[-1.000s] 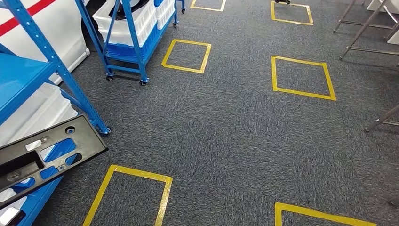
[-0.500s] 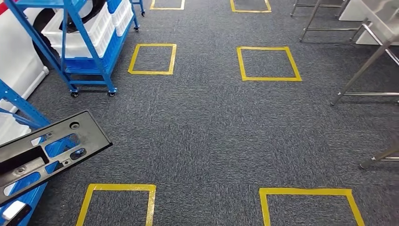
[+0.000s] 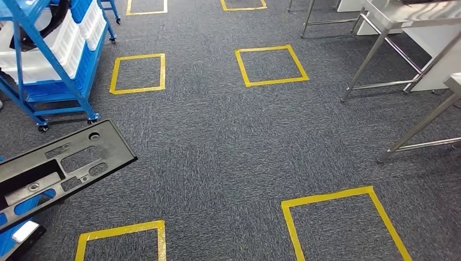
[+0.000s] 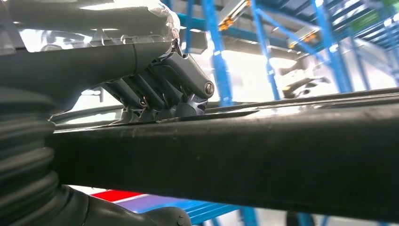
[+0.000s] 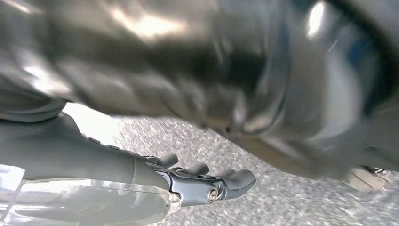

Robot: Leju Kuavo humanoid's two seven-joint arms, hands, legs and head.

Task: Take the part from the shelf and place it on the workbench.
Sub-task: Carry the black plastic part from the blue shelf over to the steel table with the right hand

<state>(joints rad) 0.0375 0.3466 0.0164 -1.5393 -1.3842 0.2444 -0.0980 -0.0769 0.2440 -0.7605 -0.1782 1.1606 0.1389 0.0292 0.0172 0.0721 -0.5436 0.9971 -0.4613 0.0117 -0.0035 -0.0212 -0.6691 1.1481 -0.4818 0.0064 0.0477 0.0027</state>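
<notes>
The left hand (image 4: 155,89) clamps the long black panel (image 3: 60,166), fingers pressed on its face; the steel workbench (image 3: 391,16) stands well off to the right. Right hand's (image 5: 197,181) fingers curl, holding nothing I can make out.

Black part (image 3: 60,163), dark grey flecked carpet (image 3: 228,157) with yellow tape squares (image 3: 271,65), blue shelf cart (image 3: 49,70) holding white bins (image 3: 43,51).

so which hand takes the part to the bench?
Likely left: the left hand already grips the part. The right hand is free and away from the part. The bench stands ahead-right.
</notes>
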